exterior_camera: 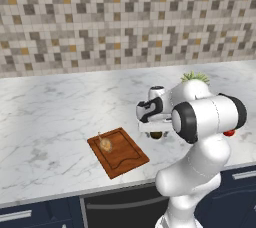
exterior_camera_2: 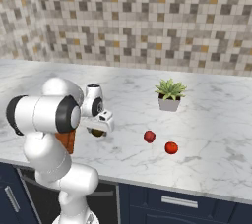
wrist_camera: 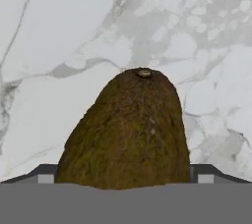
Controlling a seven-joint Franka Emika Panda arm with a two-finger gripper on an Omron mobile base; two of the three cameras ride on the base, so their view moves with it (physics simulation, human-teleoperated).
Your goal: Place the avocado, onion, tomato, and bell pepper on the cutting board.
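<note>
Hand view: we are looking straight down on the avocado (wrist_camera: 130,129), which is sitting on the marble worktop (wrist_camera: 59,36) between the two finger tips of the pincer (wrist_camera: 125,178). The jaws are standing wide on either side of it; whether the pads are touching its skin we cannot tell. We are judging the step as the grasp of the avocado, with closing and a lift toward the cutting board (exterior_camera: 125,159) coming next. In the left base view the onion (exterior_camera: 105,144) is lying on the board. Farther right, in the right base view, two red items (exterior_camera_2: 149,136) (exterior_camera_2: 171,148) are waiting beside a potted plant (exterior_camera_2: 170,94). We are reading no writing anywhere.
</note>
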